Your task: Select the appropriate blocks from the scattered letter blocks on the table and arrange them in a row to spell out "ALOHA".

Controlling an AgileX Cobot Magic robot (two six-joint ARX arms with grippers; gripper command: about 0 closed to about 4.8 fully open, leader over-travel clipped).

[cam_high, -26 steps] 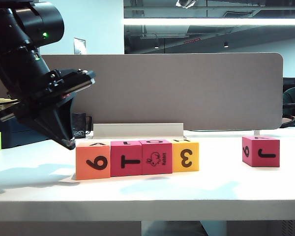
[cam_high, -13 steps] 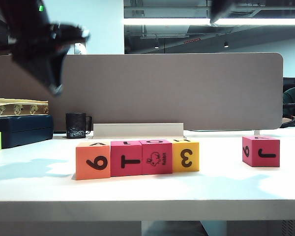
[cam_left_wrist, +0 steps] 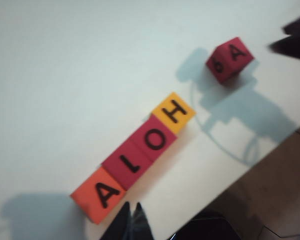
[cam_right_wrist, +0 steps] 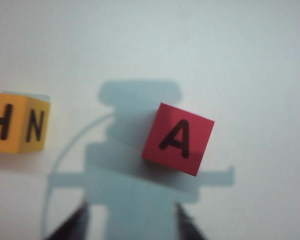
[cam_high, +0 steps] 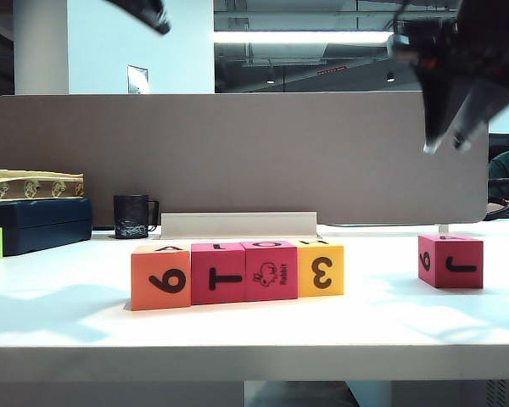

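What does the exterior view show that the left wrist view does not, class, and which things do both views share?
Only the exterior view shows the blocks' front faces, 6, T, rabbit, 3, plus the black mug, the divider panel and the right gripper hanging open above the lone pink-red block. Only the left wrist view shows the top faces spelling A, L, O, H, the lone block's A, and the shut left gripper. Both show the four-block row, the separate block and the white table.

matte foam blocks, smooth white table
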